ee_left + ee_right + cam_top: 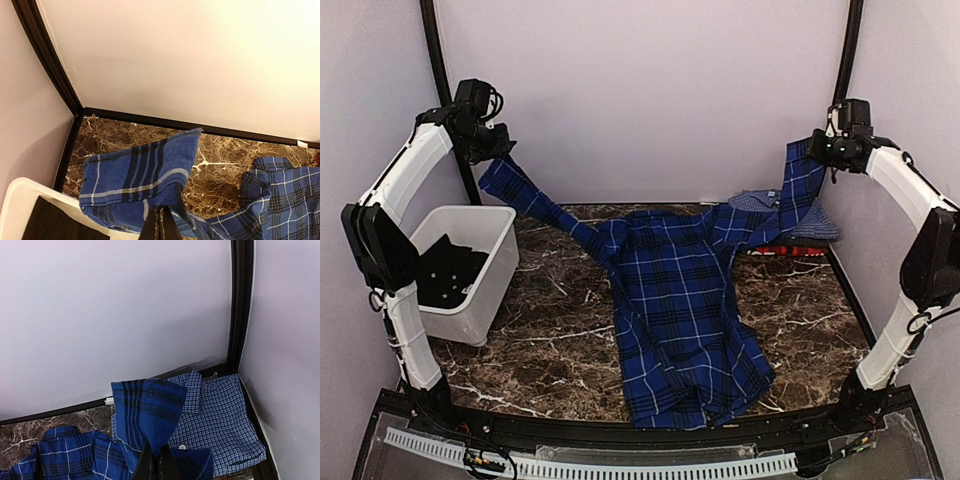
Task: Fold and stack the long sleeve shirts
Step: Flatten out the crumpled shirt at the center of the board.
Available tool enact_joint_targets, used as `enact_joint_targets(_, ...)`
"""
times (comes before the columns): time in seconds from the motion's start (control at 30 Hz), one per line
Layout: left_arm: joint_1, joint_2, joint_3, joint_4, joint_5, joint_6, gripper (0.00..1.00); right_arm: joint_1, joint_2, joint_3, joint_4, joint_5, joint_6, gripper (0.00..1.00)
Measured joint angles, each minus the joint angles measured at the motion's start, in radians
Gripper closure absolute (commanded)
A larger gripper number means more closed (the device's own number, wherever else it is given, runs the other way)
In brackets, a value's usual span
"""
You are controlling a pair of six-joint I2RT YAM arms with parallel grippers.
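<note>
A large deep-blue plaid shirt (680, 310) lies spread down the middle of the marble table, collar toward the back wall. My left gripper (498, 150) is raised at the far left, shut on the cuff of its left sleeve (135, 175). At the far right my right gripper (817, 150) is shut on the other sleeve's cuff (147, 412), held high. Both sleeves hang stretched from the shirt's shoulders. A folded lighter blue fine-check shirt (220, 425) lies in the back right corner, on top of a red one (790, 250) of which only an edge shows.
A white bin (470, 265) with dark cloth inside stands at the left, just under the left sleeve cuff. Black frame posts rise in both back corners. The plaid shirt's hem reaches the table's front edge (620, 425).
</note>
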Motion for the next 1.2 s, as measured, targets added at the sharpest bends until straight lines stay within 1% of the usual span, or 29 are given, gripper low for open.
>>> enact_joint_targets(0.17,0.042,0.054,0.045,-0.020,0.022,0.001,1.00,-0.034,0.000,0.000,0.001,-0.027,0.001,1.00)
enact_joint_targets(0.33,0.076,0.057,0.045,-0.038,0.026,0.001,1.00,-0.049,0.000,-0.037,0.021,-0.074,0.004,1.00)
enact_joint_targets(0.43,0.099,0.057,0.051,-0.050,0.030,0.001,1.00,-0.049,0.000,-0.063,0.016,-0.076,0.003,1.00)
enact_joint_targets(0.63,0.194,0.058,0.089,-0.065,0.068,-0.004,1.00,-0.067,0.000,-0.049,0.008,-0.069,0.000,1.00)
enact_joint_targets(0.73,0.225,0.058,0.101,-0.064,0.069,-0.006,1.00,-0.089,0.000,-0.027,-0.001,-0.070,0.001,1.00)
enact_joint_targets(0.97,0.226,0.062,0.101,-0.064,0.095,-0.007,1.00,-0.118,0.000,0.024,-0.007,-0.077,0.012,1.00)
enact_joint_targets(1.07,0.224,0.062,0.101,-0.064,0.127,-0.007,1.00,-0.118,0.000,0.027,-0.008,-0.091,0.015,1.00)
enact_joint_targets(1.2,0.196,0.062,0.101,-0.062,0.166,-0.006,1.00,-0.107,0.000,0.027,-0.007,-0.129,0.019,1.00)
